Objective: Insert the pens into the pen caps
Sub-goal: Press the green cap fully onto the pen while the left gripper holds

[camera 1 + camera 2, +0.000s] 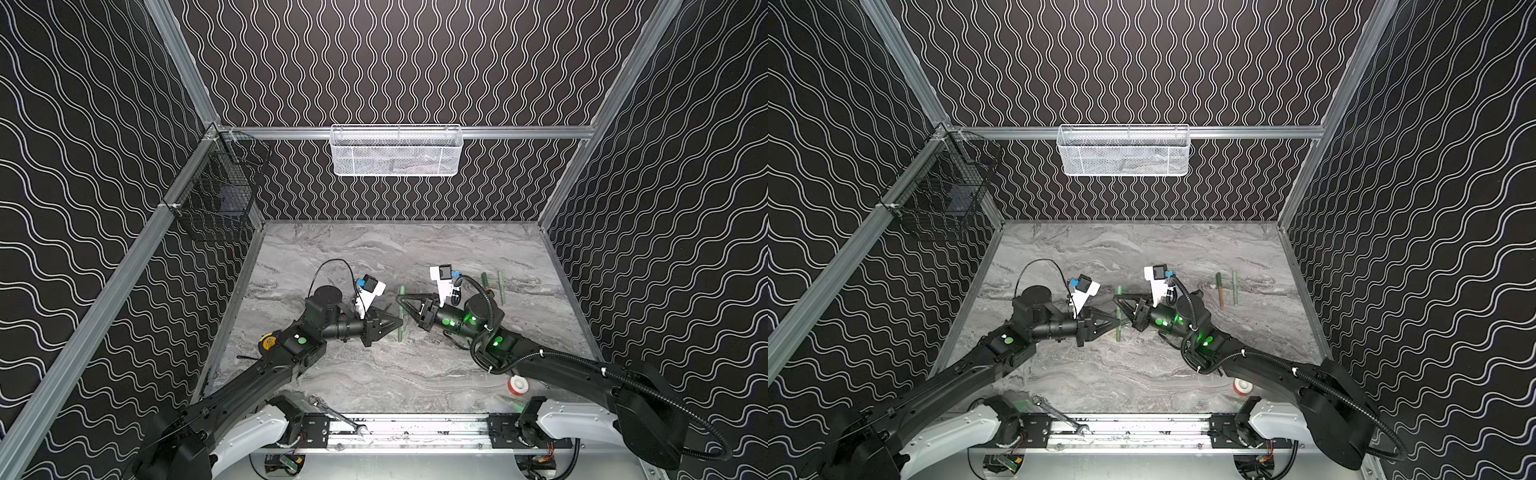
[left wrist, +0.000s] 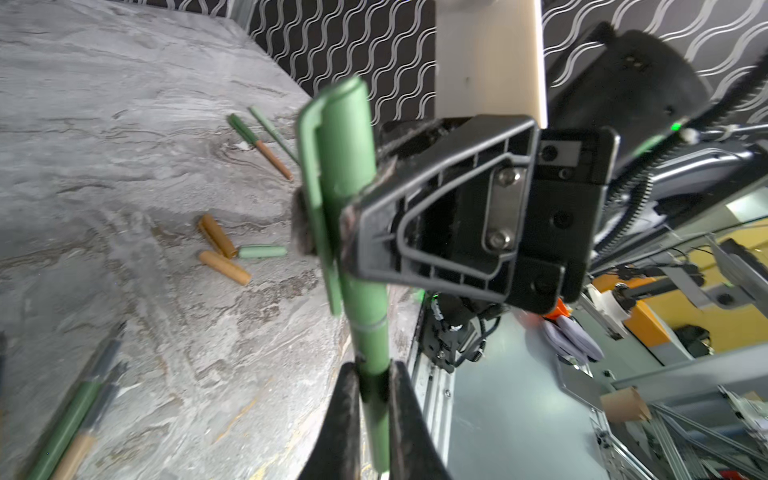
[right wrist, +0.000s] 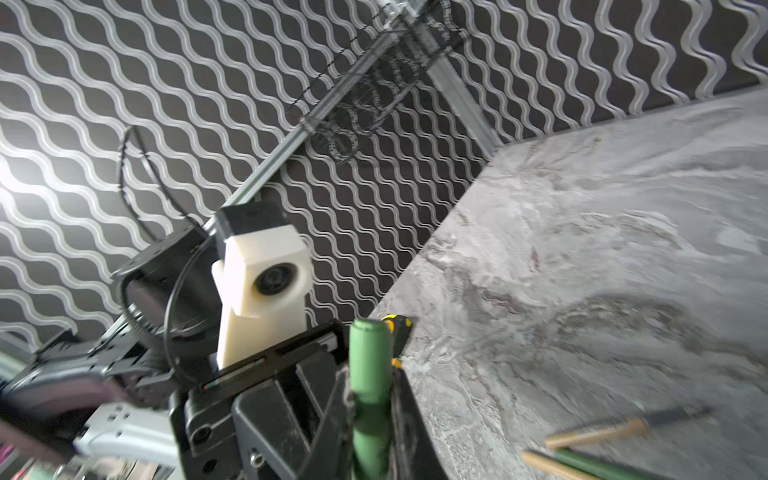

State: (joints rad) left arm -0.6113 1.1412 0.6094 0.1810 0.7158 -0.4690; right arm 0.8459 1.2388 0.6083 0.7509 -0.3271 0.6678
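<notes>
White mesh basket (image 1: 395, 128), contents unclear, black wire basket (image 1: 199, 183) perhaps holding something dark.

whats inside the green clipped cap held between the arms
A green pen barrel enters the open end of the green clipped cap; its tip is hidden inside, so depth cannot be seen.

Robotics lab cell: aluminium frame (image 1: 270, 132), wave-patterned walls (image 1: 395, 62), marble tabletop (image 1: 395, 374)

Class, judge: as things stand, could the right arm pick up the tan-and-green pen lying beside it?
Probably not yet: the right gripper is shut on the cap of the green pen held by the left gripper. Otherwise the tan-and-green pen lies unobstructed nearby.
</notes>
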